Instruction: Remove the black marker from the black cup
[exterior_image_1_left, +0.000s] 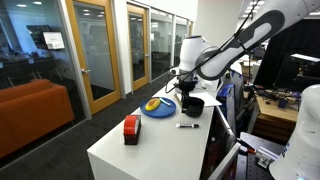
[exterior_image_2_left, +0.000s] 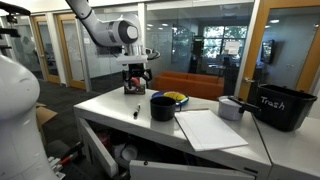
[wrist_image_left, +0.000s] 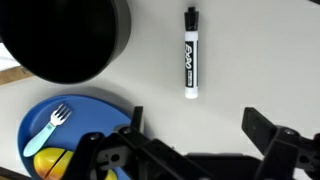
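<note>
- Wrist view has the gripper (wrist_image_left: 193, 118) spread wide, nothing between its fingers (wrist_image_left: 256, 128), hanging over the bare white tabletop (wrist_image_left: 260, 50).
- Just past the fingertips, the black marker (wrist_image_left: 191, 52) lies flat on the tabletop, outside the cup, its cap end pointing away from the gripper.
- Beside the marker but apart from it stands the black cup (wrist_image_left: 60, 35).
- Next to the cup, a blue plate (wrist_image_left: 95, 110) carries a small fork (wrist_image_left: 55, 122) and something yellow (wrist_image_left: 50, 160).
- In both exterior views the gripper (exterior_image_1_left: 185, 85) (exterior_image_2_left: 135, 78) hangs above the table, and the marker (exterior_image_1_left: 187, 125) (exterior_image_2_left: 136, 112) lies near one long edge, with the cup (exterior_image_1_left: 192, 104) (exterior_image_2_left: 163, 107) further in.
- A red and black object (exterior_image_1_left: 131, 128) sits toward the opposite long edge.
- In an exterior view, a sheet of paper (exterior_image_2_left: 210, 128) lies beside the cup, and beyond it stands a black bin (exterior_image_2_left: 282, 108) marked "Trash".
</note>
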